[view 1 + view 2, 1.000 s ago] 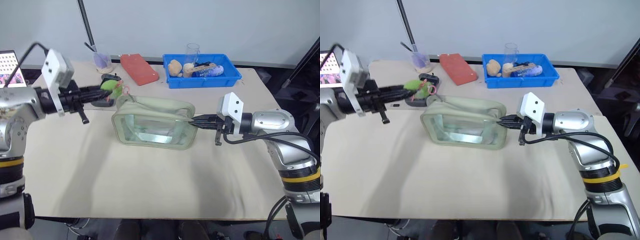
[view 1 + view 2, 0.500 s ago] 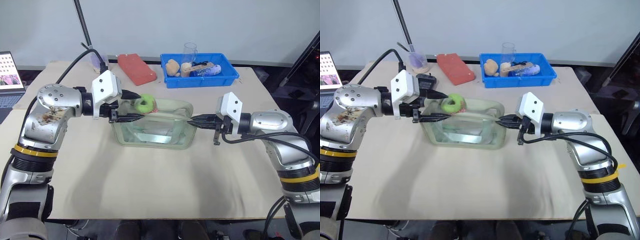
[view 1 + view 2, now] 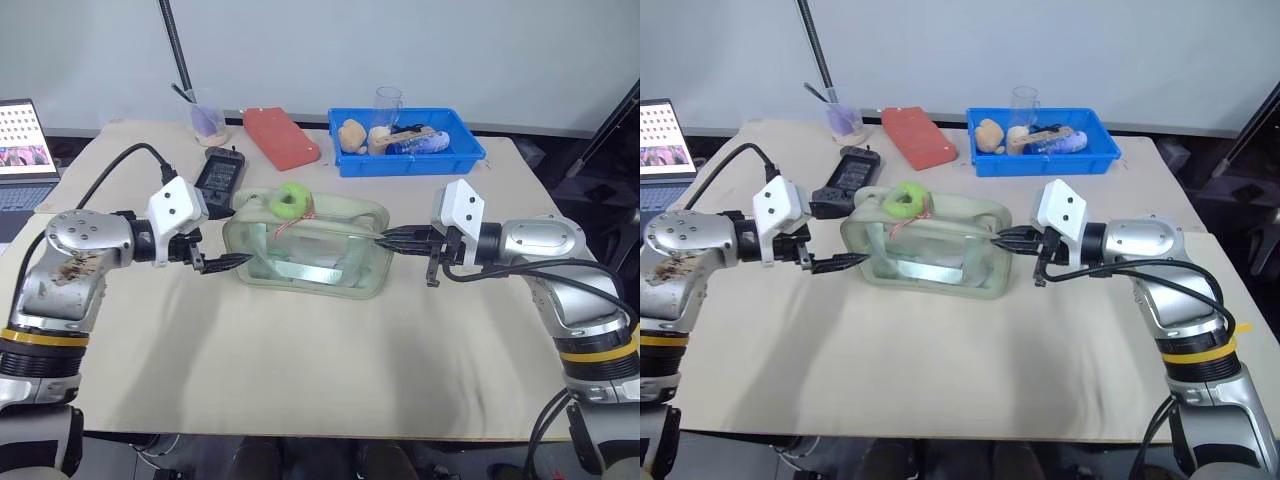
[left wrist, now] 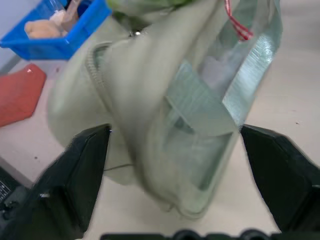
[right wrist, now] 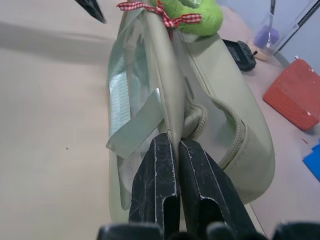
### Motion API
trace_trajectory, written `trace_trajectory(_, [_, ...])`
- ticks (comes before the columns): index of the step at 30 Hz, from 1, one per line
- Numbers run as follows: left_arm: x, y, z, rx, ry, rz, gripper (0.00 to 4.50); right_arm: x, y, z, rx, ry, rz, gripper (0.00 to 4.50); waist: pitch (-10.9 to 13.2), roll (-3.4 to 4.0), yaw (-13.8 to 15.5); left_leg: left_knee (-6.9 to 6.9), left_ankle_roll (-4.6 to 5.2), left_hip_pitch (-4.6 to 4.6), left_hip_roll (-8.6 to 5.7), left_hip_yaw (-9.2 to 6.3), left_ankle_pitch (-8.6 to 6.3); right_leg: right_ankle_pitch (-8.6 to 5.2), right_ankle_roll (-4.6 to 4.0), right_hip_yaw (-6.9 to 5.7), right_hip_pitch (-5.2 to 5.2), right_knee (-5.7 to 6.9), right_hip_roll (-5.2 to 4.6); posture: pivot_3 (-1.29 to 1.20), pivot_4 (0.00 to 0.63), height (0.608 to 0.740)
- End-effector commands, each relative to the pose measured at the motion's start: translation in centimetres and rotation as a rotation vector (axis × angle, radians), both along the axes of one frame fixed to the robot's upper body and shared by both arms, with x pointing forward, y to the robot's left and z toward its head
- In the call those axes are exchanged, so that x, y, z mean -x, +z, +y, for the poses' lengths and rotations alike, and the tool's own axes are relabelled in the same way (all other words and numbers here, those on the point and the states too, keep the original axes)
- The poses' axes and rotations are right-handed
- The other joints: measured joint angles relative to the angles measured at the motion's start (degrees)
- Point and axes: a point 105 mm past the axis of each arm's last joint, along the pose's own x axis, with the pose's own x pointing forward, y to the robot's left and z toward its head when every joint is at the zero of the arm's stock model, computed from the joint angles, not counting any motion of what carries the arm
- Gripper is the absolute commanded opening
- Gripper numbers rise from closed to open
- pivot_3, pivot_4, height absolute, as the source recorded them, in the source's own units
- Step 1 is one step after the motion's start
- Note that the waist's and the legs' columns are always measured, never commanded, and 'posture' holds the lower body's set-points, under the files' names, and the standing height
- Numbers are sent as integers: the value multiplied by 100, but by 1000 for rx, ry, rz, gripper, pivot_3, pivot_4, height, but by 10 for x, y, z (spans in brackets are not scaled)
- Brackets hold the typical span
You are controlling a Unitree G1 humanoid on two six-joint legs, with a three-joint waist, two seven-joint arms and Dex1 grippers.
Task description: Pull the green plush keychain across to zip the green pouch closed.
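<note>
Beige table top (image 3: 300, 380) carries everything; on it, mid-table, the pale sage-green rectangular pouch with clear plastic side panels (image 3: 305, 245) stands upright on its base; behind it, well apart, a blue plastic tray (image 3: 405, 140) with tan plush toys, a flat red case (image 3: 281, 137), a black charger-like block (image 3: 220, 172) near the pouch's left end; right gripper (image 3: 385, 240) clenched on the fabric trim at the pouch's right end, pinning that end; left gripper (image 3: 232, 262) spread, nothing in it, tips just beside the pouch's left end at low height; small lime-green fuzzy plush keychain (image 3: 291, 202) lies loose on top of the pouch toward its left half, red-and-white checked cord (image 3: 290, 222) trailing down the front panel. Step, as judged: the pull is over or interrupted, the charm let go; how far the zipper has run cannot be told from the head views. Next move calls for checking the slider's place and, closing the left gripper on the pouch's left end while the right opens and lets go. Right wrist view adds the pinch itself: both black fingers (image 5: 160, 175) pressed together on the seam, zipper teeth curving beside them; left wrist view adds both spread fingers (image 4: 82, 165) flanking the pouch's end, apart from it.
</note>
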Motion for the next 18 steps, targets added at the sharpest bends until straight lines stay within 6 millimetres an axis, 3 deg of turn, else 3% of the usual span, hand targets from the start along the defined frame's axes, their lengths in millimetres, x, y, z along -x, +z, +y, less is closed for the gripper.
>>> trace_trajectory(1, [-1,9,-2,0,-3,-51,2753,3,19,1,-15,18,-62,0,0,0,-8,0,0,0,0,0,0,0,0,0,0,0,0,0,150,740])
trace_trajectory(2, [1,8,-3,3,-10,-43,2131,3,19,1,-14,17,-62,0,0,0,-11,-2,0,0,1,0,0,1,1,0,-1,0,1,0,150,740])
trace_trajectory(6, [4,5,-5,8,-22,-29,406,3,18,2,-12,16,-56,0,0,0,-33,-3,1,1,2,-1,0,3,6,0,-2,2,3,0,150,740])
trace_trajectory(7, [4,5,-6,8,-21,-31,13,3,18,1,-11,12,-53,384,0,0,-41,-3,1,1,2,-1,0,3,6,0,-2,1,3,0,150,740])
trace_trajectory(10, [4,4,-6,5,-14,-31,0,2,20,-3,12,8,-55,1447,0,0,-44,-3,1,1,1,-1,0,3,6,0,-1,2,2,0,150,740])
trace_trajectory(14, [3,5,-8,-2,-15,-33,0,-5,36,-10,33,-24,-105,2860,0,0,-41,-2,0,1,1,0,0,2,2,0,-1,1,1,0,150,740])
trace_trajectory(18, [3,7,-7,-10,-13,-35,0,-3,57,5,-5,10,-150,4185,0,0,-49,-3,0,1,1,1,0,1,0,0,-3,1,1,0,150,740])
